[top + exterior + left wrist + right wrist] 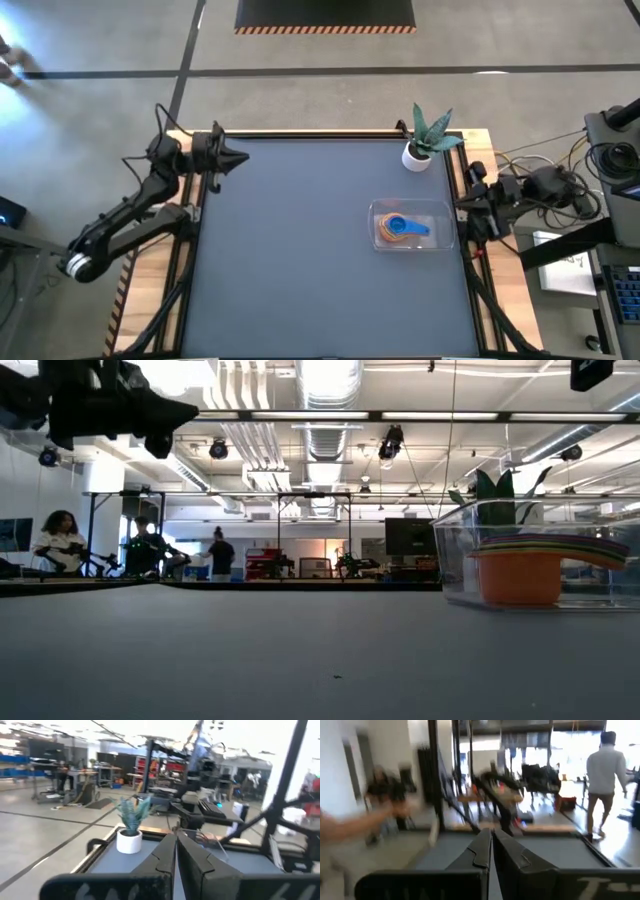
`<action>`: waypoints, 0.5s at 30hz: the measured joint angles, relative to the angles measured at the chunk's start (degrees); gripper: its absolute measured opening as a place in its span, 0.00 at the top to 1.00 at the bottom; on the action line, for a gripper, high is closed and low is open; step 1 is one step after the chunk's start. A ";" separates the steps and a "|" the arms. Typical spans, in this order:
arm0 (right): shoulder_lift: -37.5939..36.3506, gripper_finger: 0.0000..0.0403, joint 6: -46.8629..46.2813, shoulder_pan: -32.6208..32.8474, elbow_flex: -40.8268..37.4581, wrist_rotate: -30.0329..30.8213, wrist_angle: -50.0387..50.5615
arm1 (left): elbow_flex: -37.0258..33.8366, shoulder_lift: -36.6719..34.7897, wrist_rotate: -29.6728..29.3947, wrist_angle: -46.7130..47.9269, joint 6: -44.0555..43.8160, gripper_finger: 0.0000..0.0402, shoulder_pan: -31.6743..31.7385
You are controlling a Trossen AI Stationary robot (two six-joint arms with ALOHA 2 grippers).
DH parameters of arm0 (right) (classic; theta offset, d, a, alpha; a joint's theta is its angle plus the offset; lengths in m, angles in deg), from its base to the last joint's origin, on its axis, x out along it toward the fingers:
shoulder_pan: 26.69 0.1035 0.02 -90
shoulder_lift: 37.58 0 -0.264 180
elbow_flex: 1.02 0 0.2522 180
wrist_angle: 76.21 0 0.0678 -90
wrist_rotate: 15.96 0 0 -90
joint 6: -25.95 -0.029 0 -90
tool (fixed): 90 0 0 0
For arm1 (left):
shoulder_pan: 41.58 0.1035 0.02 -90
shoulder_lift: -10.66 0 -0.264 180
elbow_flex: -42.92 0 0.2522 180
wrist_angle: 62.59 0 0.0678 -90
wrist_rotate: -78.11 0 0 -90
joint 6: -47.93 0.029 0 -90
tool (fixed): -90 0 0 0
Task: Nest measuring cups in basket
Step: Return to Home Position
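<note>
The basket (440, 211) sits on the dark table (300, 270) in the right half of the high view, just below the white plant pot (417, 156) and close to the table's right edge. Inside it the measuring cups (404, 228) are stacked as one nest, a blue cup on top with orange showing beneath; in the low view the stack stands at the right of the frame, an orange bowl under thin coloured rims. The left gripper (240, 158) hangs over the table's upper left corner, its fingers pressed together on nothing. The right gripper (491, 836) is at the table's right edge beside the basket, apart from it, fingers likewise closed and empty
</note>
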 joint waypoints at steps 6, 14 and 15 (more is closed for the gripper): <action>0.79 0.98 0.29 0.00 -8.77 -1.65 -14.85 | -4.86 1.67 1.74 -14.16 -5.64 1.00 3.83; -0.76 0.98 2.94 0.01 -18.20 -4.08 -19.26 | -17.80 -0.24 -4.45 -38.39 -13.27 1.00 3.80; -0.76 0.98 3.08 0.01 -18.77 -5.04 -19.49 | -19.63 -0.37 -5.13 -41.07 -14.29 1.00 3.79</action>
